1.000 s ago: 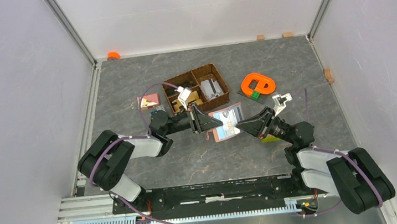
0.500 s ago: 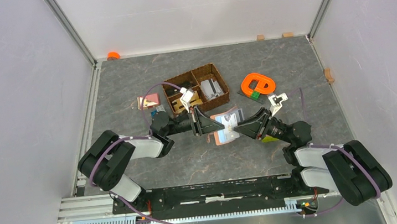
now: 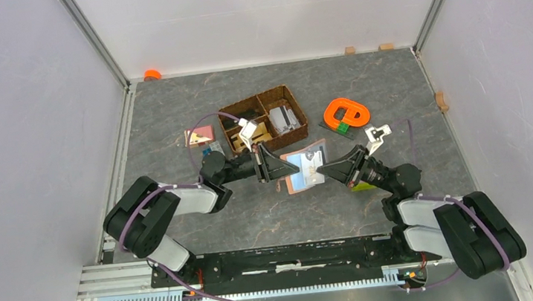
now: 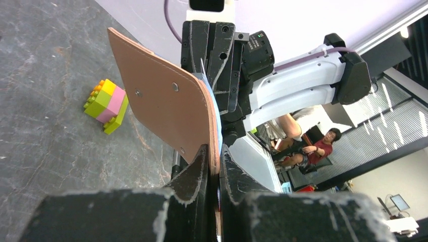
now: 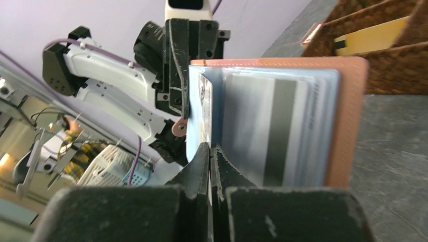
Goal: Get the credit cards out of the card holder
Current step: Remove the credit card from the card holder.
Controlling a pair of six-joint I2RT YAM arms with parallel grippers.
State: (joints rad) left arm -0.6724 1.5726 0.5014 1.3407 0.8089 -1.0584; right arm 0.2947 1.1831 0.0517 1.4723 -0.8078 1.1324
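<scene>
Right gripper [image 5: 209, 147] has its fingers squeezed flat together on the bottom edge of what looks like the front credit card [image 5: 204, 111], which runs straight up the frame from them. Left gripper [image 4: 214, 151] pinches the opposite edge of the card holder [image 4: 161, 101], mid-frame in the top view between both arms. I reckon the right arm pulls, straight back across the card's width.

In the left wrist view the card holder [image 4: 161, 101] presents only its outer cover, hiding its sleeves, and its lower edge disappears between the left gripper [image 4: 216, 161] fingers; in the right wrist view the credit cards [image 5: 272, 131] carry blurred print and the basket [image 5: 398, 65] is cut off by the frame corner.
</scene>
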